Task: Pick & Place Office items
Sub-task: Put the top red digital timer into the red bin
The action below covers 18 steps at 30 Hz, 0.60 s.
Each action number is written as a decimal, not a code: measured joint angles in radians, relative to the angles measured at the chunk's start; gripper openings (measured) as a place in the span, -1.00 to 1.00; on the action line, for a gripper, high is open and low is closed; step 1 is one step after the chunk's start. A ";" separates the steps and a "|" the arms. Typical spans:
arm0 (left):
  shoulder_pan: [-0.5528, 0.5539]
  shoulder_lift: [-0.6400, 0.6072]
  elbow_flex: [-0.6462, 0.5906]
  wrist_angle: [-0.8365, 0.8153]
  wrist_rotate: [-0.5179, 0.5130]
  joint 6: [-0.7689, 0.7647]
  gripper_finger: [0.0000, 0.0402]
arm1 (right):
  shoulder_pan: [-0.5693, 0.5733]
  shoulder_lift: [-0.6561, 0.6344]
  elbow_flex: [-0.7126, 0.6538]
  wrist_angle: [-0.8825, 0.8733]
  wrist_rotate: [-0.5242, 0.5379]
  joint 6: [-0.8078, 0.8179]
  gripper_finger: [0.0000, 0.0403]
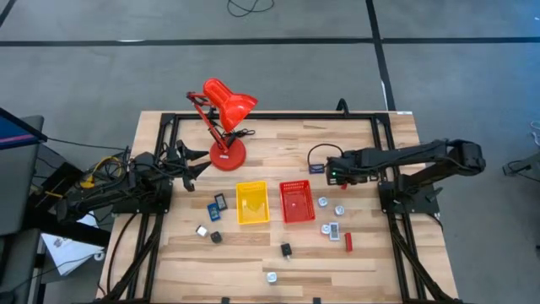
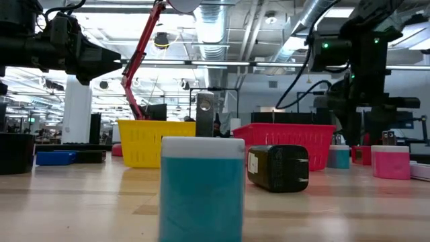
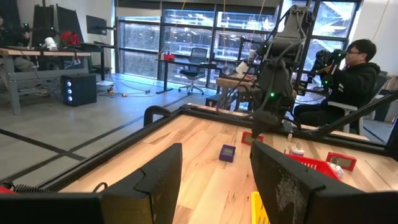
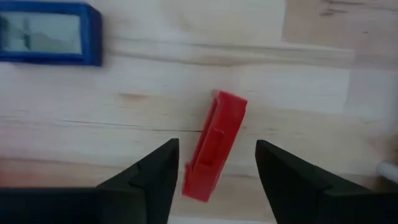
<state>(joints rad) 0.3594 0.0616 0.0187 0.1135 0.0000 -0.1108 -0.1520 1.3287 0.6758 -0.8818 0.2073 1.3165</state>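
The office items lie scattered on the wooden table: blue rectangles [image 1: 221, 201], silvery bits [image 1: 322, 203], black bits [image 1: 286, 249] and a red piece [image 1: 348, 242]. My right gripper [image 1: 331, 176] points down to the right of the red tray. It is open in the right wrist view [image 4: 217, 149], and a flat red piece [image 4: 224, 118] lies on the table between its fingers, untouched. A blue rectangle [image 4: 46, 32] lies next to it. My left gripper [image 1: 196, 169] waits open [image 3: 214, 155] near the lamp base, above the table.
A red desk lamp [image 1: 224, 118] stands at the far middle. The yellow tray [image 1: 251, 203] and the red tray [image 1: 296, 201] sit side by side at the table's centre. A black frame runs along the table edges. A person [image 3: 348, 68] sits beyond the table.
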 joint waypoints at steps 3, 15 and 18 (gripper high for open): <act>0.000 0.000 0.000 0.000 0.000 0.000 -0.07 | -0.008 0.033 0.000 0.000 -0.002 0.001 -0.11; 0.000 0.000 0.000 0.000 0.000 0.000 -0.07 | -0.021 0.092 0.000 0.016 -0.005 -0.018 -0.48; 0.000 0.000 0.000 0.000 0.000 0.000 -0.07 | -0.021 0.093 0.000 0.020 -0.005 -0.041 -0.59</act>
<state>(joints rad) 0.3595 0.0616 0.0185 0.1131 0.0001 -0.1108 -0.1726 1.4212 0.6758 -0.8619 0.2024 1.2759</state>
